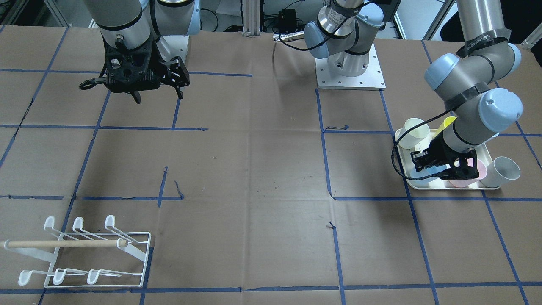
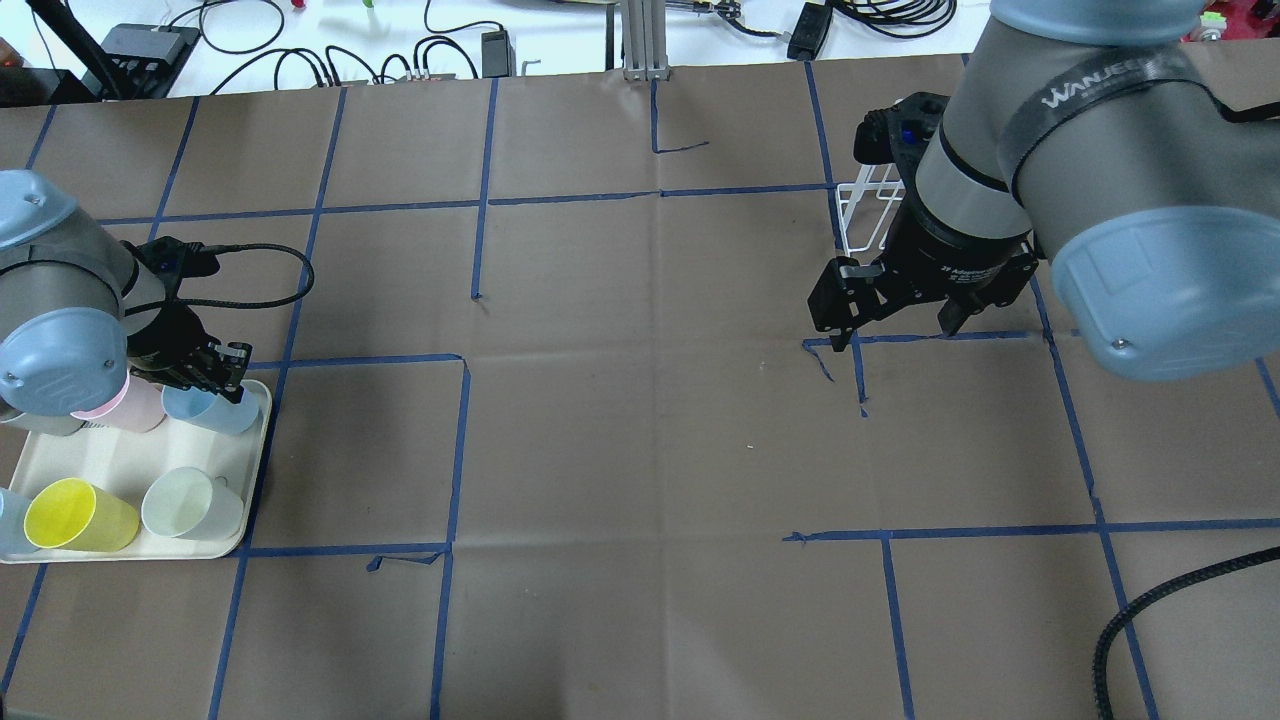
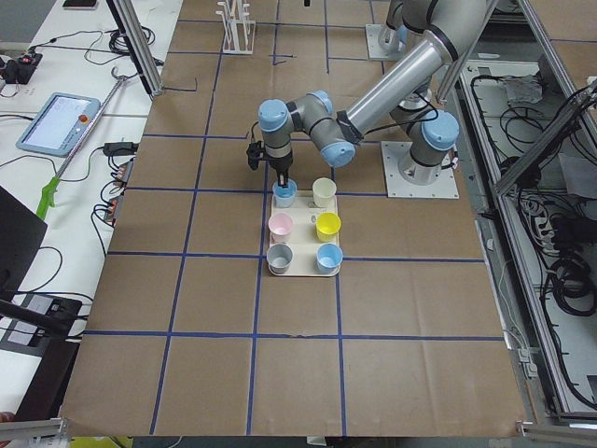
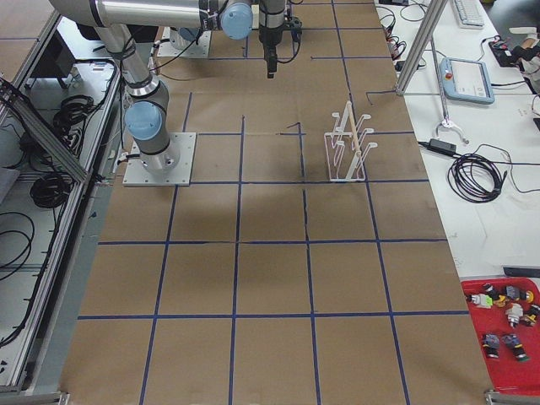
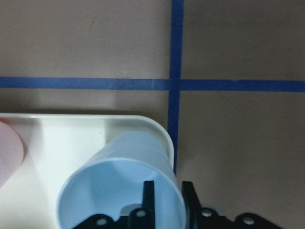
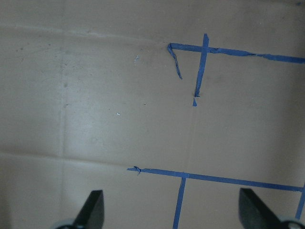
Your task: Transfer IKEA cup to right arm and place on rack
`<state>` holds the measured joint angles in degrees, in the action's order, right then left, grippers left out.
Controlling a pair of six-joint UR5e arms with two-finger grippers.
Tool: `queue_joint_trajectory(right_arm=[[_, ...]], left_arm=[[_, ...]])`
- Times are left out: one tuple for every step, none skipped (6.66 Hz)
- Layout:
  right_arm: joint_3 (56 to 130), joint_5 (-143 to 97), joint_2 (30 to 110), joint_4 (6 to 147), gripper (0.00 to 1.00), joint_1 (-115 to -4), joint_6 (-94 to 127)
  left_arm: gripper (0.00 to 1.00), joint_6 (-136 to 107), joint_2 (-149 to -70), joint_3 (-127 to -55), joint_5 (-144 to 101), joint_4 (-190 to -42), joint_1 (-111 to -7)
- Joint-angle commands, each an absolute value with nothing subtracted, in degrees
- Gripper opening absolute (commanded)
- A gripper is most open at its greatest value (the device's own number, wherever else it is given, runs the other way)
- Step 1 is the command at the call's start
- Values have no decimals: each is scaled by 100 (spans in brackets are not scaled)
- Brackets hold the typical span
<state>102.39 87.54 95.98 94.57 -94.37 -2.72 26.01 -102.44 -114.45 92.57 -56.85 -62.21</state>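
Observation:
A light blue cup (image 5: 119, 191) stands upright at the corner of the cream tray (image 2: 245, 480). My left gripper (image 5: 167, 191) is shut on its rim, one finger inside and one outside; it also shows in the overhead view (image 2: 232, 380). My right arm (image 2: 1000, 150) hovers over bare table with its gripper (image 2: 893, 335) open and empty, fingers (image 6: 95, 207) wide apart. The white wire rack (image 1: 84, 254) with a wooden dowel stands at the table's far side, partly hidden behind the right arm in the overhead view (image 2: 865, 210).
The tray also holds a pink cup (image 2: 135, 405), a yellow cup (image 2: 80, 515), a pale cup (image 2: 190, 505) and others partly hidden by the left arm. Blue tape lines cross the brown table (image 2: 640, 450). Cables lie beyond the far edge.

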Motion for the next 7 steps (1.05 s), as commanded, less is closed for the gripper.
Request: queue_joint_trajectory(right_arm=[[10239,8754,9598,9457,100,-9431,-272],[10239,8745,9598,9457,100,-9431,-272],[10239,8745,9598,9457,100,-9431,-272],[10257,8693,9606,9492,100,-9431,-264],[10292,8205,9598,9875,100,-9431,-246],[10301,7817,9598,10236,99,-9431,-37],[10318,7518,9589,10692,99,-9431,322]], left_arm=[[0,2602,-10047,-11278,9316,-5861,-6214],[0,2575,-9881,-10972,9308,-6393,-6223],[0,2558,-9818,-10534,9247,-6868,-6257],[0,2540,-9904,-10051,9211,-7195,-6310],[0,2566,-9914,-9620,8898,-7407,-6415],[0,2566,-9931,-9232,8703,-7522,-6616],[0,2601,-9923,-9055,8675,-7480,-6818]])
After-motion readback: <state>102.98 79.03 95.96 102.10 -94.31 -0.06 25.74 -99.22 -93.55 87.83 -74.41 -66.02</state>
